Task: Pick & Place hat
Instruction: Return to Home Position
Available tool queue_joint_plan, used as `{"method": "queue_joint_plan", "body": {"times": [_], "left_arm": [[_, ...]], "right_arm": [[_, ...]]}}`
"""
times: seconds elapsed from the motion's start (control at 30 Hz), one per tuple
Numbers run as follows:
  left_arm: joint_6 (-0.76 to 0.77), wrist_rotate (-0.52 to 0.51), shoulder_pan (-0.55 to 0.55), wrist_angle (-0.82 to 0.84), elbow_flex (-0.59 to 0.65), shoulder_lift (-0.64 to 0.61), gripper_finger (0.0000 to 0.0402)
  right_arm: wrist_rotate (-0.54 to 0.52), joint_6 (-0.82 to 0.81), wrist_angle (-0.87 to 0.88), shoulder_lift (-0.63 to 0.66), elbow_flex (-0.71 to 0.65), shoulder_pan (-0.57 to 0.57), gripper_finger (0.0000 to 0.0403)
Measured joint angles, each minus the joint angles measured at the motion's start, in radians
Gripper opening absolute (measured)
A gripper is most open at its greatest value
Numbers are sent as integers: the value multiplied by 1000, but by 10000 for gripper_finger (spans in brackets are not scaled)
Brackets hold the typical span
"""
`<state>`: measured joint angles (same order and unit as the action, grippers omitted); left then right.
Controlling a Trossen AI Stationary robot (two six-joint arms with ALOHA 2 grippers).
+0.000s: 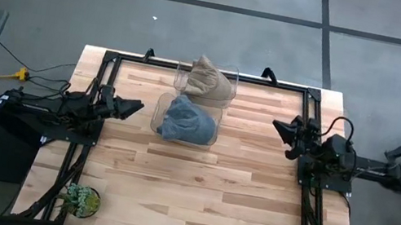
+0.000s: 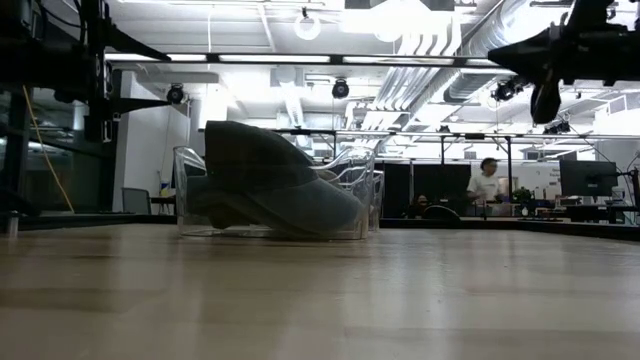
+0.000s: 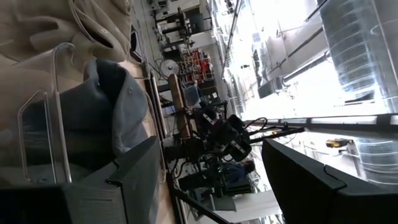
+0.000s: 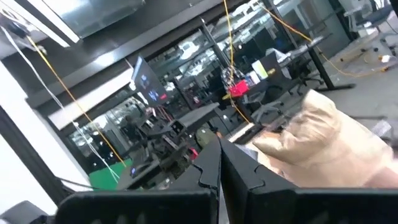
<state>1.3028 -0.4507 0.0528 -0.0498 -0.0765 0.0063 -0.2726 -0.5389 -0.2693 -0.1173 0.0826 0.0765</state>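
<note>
Wood table: left gripper, left-centre, fingers spread wide, holding nothing; right gripper, right-centre, fingers pressed together, empty. Blue cap in lower bin.

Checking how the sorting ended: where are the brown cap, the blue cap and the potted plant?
brown cap (image 1: 205, 78), high view, on its crown.
blue cap (image 1: 187, 120), high view, on its crown.
potted plant (image 1: 82, 199), high view, on its leaves.

- High view: even overhead light on the desk; shadows faint.
- Low view: ceiling lamps glare white; blue cap backlit, dark; desk shows pale sheen.
- Left wrist view: strong ceiling glare; fingers in shade.
</note>
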Motion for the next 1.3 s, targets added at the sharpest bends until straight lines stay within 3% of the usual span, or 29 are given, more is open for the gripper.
{"method": "queue_joint_plan", "body": {"times": [0.17,0.47,0.63,0.83,0.97,1.17,1.3], "left_arm": [[-20,0,0,-1,0,0,261],[-71,-7,0,11,-2,0,261],[-87,16,0,139,-2,0,261],[-205,-3,0,168,-5,0,261],[-319,-12,0,158,-3,0,261],[-393,-16,0,158,-3,0,261],[-442,-14,0,158,-3,0,261]], "right_arm": [[-3,-3,90,113,0,-2,0],[33,-24,188,112,-1,-1,0],[52,-6,292,111,1,-1,0],[122,216,372,111,0,-1,0],[111,422,382,111,0,-1,0],[19,461,384,111,0,1,0],[18,462,385,111,0,0,0]]}}
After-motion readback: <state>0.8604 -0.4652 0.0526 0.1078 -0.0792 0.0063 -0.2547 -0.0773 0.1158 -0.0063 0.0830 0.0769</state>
